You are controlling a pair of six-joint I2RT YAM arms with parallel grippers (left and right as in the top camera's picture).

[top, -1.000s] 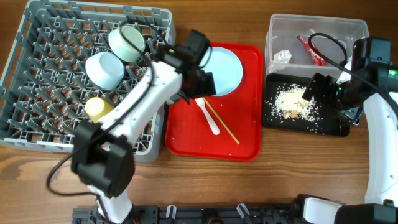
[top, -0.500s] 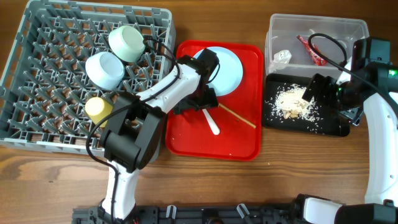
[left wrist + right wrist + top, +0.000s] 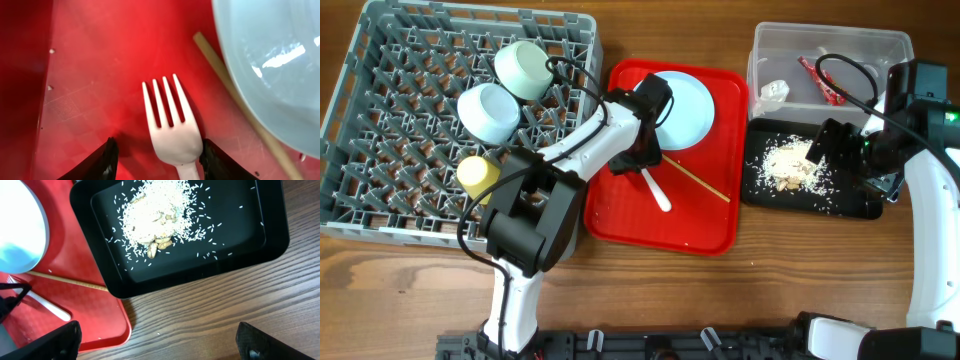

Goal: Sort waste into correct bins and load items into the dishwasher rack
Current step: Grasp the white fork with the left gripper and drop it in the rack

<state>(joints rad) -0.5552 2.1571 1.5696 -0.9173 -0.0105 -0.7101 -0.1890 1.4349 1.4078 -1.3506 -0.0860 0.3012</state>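
Likely a robotics lab: wooden table (image 3: 800, 280), robot arm (image 3: 577, 153), dishwasher rack (image 3: 400, 120).

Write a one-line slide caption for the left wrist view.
Left gripper open astride the white fork on the red tray, one chopstick and the pale blue plate alongside.

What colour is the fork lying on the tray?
White. The fork shows best in the left wrist view, against the red tray.

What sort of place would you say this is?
Probably a mock canteen dish-return station: a grey dishwasher rack, a red serving tray with a plate, and a black tray of food scraps.
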